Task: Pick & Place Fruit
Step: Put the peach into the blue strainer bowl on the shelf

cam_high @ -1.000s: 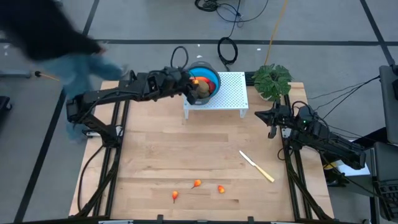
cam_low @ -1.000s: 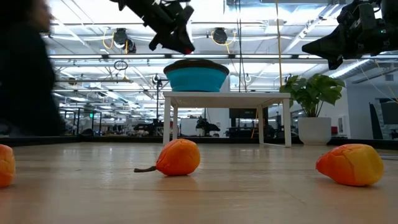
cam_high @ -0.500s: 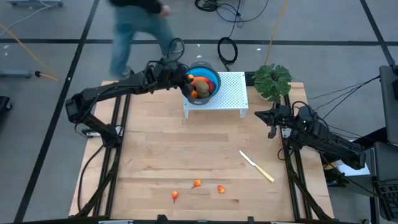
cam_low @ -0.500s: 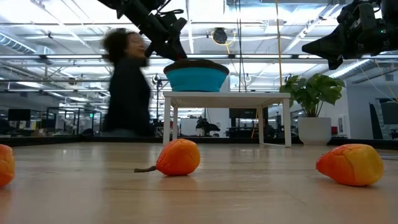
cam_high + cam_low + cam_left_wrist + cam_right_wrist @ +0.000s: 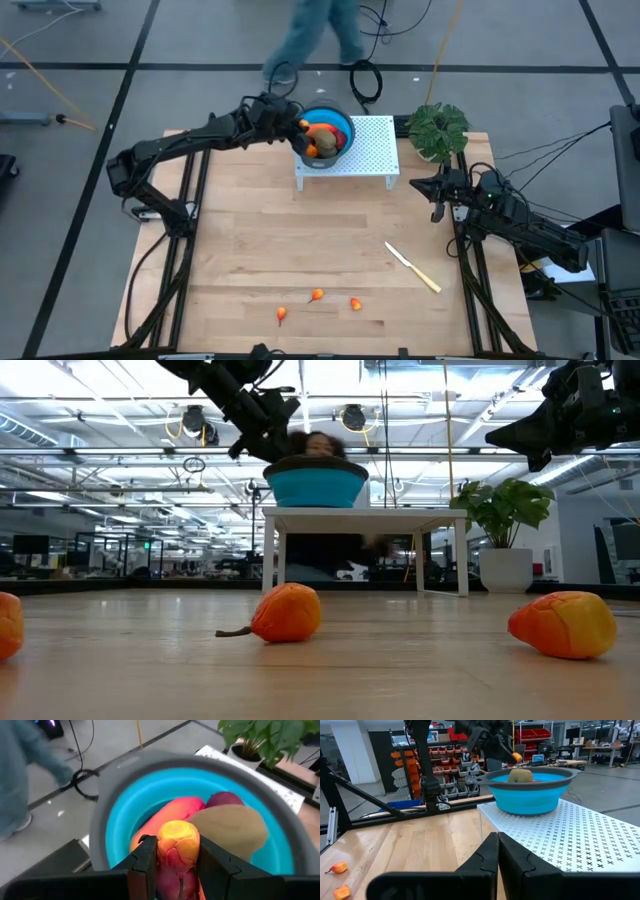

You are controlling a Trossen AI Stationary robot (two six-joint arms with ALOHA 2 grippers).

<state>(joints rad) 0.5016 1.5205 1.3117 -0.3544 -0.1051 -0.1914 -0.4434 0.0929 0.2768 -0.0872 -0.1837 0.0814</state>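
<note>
Overhead arrangement, read from left to right. The left gripper (image 5: pixel 297 128) is held above the rim of the blue bowl (image 5: pixel 346 124), pinching 1 small orange-yellow fruit piece (image 5: pixel 178 851) between its 2 fingers (image 5: pixel 148 861); holding the piece directly over the bowl suggests that the piece is about to be released there, though nothing has yet been let go. The bowl stands on a white perforated stand (image 5: pixel 372 150) at the far edge of the wooden table (image 5: pixel 250 240), raised so that its contents are kept apart from the loose items. Inside it lie an elongated red-yellow fruit (image 5: pixel 165 817), 1 brown oval fruit (image 5: pixel 235 827) and 1 dark red ball (image 5: pixel 225 799). At the near edge 3 small orange pieces (image 5: pixel 317 295) rest on the bare wood, well apart from the bowl and presumably still to be collected. Farther right a pale-handled knife (image 5: pixel 413 268) lies flat on the table. At the right edge, the right gripper (image 5: pixel 437 196) waits beside a potted plant (image 5: pixel 438 128), its fingers pressed together on nothing.
</note>
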